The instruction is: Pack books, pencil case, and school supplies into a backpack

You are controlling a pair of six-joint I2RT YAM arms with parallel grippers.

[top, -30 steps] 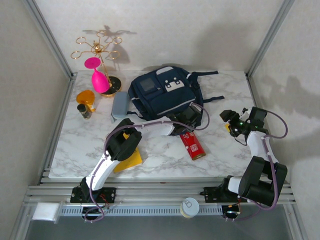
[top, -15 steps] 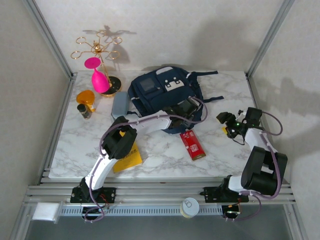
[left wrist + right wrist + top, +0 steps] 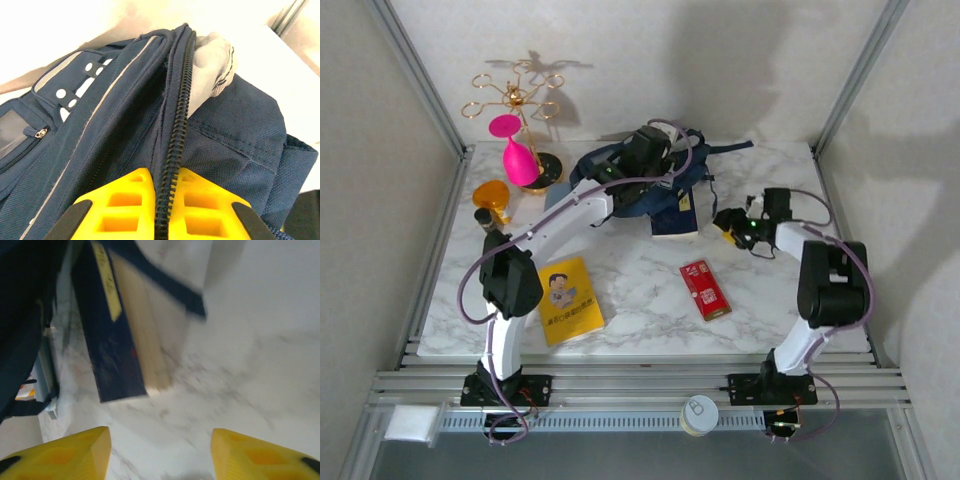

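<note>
My left gripper (image 3: 167,200) is shut on the zipper edge of the navy backpack (image 3: 100,135). It holds the backpack (image 3: 620,180) lifted and bunched at the back of the table, under the left gripper (image 3: 642,160). A navy book with a yellow label (image 3: 675,215) lies just in front of the backpack, and its page edge shows in the right wrist view (image 3: 112,355). My right gripper (image 3: 730,222) is open, low over the marble right of that book, with nothing between its fingers (image 3: 65,452). The yellow book (image 3: 570,300) and the red supplies pack (image 3: 705,290) lie nearer me. The pencil case is partly hidden by my left arm.
A gold rack (image 3: 515,100) with a pink glass (image 3: 515,155) stands at the back left, with an orange object (image 3: 490,192) and a small dark bottle (image 3: 492,220) beside it. A backpack strap (image 3: 730,148) trails to the right. A can (image 3: 700,412) sits on the near rail.
My left gripper closed on the backpack's zipper edge and pulled the backpack up and back, uncovering the navy book. My right gripper moved left toward the book, and its jaws narrowed a little.
</note>
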